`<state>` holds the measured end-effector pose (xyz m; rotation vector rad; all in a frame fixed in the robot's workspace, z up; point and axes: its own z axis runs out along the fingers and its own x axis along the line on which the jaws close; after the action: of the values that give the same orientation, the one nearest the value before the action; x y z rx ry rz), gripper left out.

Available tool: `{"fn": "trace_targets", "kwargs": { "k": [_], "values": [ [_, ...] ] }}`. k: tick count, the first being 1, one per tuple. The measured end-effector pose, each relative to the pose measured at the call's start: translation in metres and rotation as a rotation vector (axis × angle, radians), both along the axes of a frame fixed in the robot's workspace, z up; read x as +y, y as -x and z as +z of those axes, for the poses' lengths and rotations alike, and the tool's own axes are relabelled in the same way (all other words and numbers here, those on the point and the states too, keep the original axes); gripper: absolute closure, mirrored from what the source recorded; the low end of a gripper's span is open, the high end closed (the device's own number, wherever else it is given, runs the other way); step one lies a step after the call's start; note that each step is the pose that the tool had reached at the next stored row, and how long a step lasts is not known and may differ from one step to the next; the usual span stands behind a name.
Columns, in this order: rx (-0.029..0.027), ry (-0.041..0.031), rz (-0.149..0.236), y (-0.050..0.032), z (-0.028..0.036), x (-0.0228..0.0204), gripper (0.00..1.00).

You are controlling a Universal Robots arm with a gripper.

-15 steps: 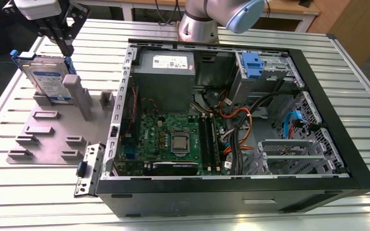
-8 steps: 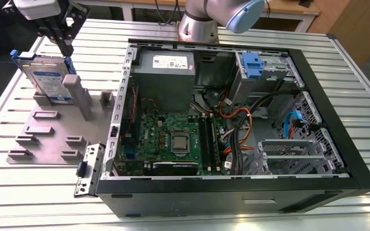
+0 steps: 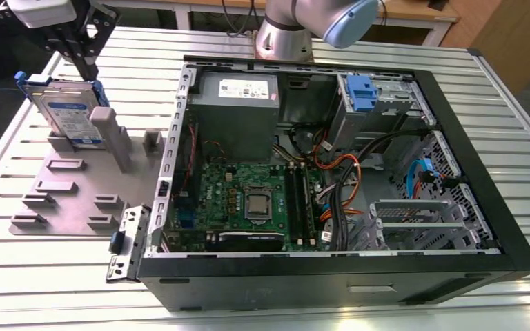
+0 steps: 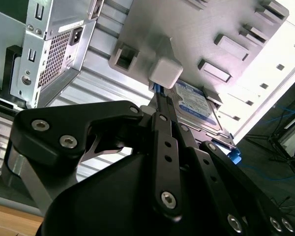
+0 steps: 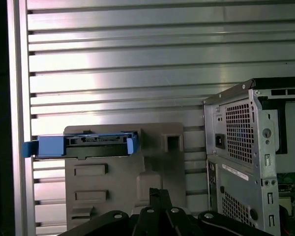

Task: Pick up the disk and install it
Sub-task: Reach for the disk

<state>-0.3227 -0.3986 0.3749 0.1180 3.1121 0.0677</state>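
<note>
The disk [image 3: 70, 114] stands on edge in a grey fixture plate [image 3: 72, 186] at the exterior view's left, outside the computer case. It is silver with a white-and-blue label and blue rails. My gripper [image 3: 88, 72] hangs just above the disk's top edge, black fingers pointing down and pressed together, nothing between them. In the first wrist view the disk [image 5: 88, 146] shows edge-on with its blue rail, apart from my gripper [image 5: 160, 192]. In the second wrist view the disk [image 4: 196, 105] lies just beyond my gripper [image 4: 157, 101].
A grey upright post [image 3: 107, 127] on the fixture stands against the disk. The open computer case [image 3: 513, 227] spans the middle and right, holding a grey power-supply box [image 3: 237, 96], a drive cage with a blue latch [image 3: 361, 93] and cables. The arm's base [image 3: 283, 34] stands behind it.
</note>
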Motion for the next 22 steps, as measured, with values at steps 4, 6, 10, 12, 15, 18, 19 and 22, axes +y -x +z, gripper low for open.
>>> {"fn": "trace_targets", "kwargs": {
  "k": [4,6,10,12,15,18,19,22],
  "values": [
    [0.0001,0.0001,0.000,0.0025,0.0000,0.0000,0.89],
    [0.0000,0.0001,0.000,0.0028,0.0000,0.0000,0.89],
    [0.0001,0.0000,0.000,0.0029,0.0000,0.0000,0.89],
    [0.0000,0.0000,0.000,0.0029,0.0000,0.0000,0.89],
    [0.0001,0.0001,0.000,0.0046,-0.0002,0.0000,0.89],
    [0.0000,0.0001,0.000,0.0085,-0.0008,0.0003,0.89],
    [0.0001,0.0001,0.000,0.0103,-0.0011,0.0008,0.89],
    [-0.0001,0.0000,0.000,0.0153,-0.0024,0.0040,0.89]
  ]
}}
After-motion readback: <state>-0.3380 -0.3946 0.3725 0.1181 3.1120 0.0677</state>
